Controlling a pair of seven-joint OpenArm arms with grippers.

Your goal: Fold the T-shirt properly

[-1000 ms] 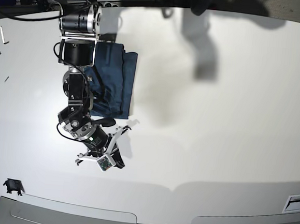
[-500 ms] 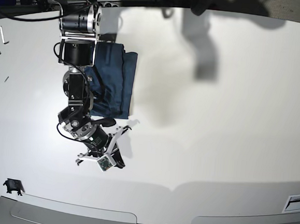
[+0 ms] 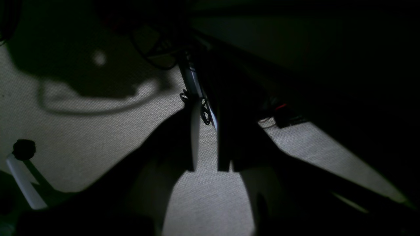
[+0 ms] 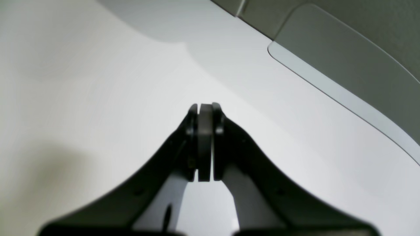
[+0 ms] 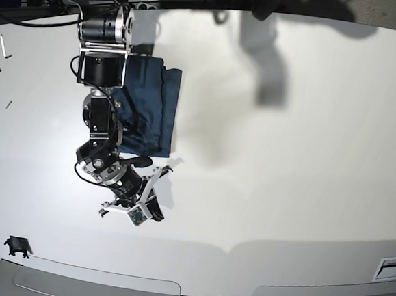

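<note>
The right hand (image 4: 205, 142), pressed closed on nothing, hovers over bare table (image 5: 285, 168) beside the folded T-shirt (image 5: 150, 106).

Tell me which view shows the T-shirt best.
The base view: the T-shirt lies folded on the white table, partly behind the right arm. Neither wrist view shows it.

T-shirt (image 5: 150, 106): matt cloth | table (image 5: 306, 170): smooth, faintly glossy | floor (image 3: 82, 137): perhaps woven carpet
</note>
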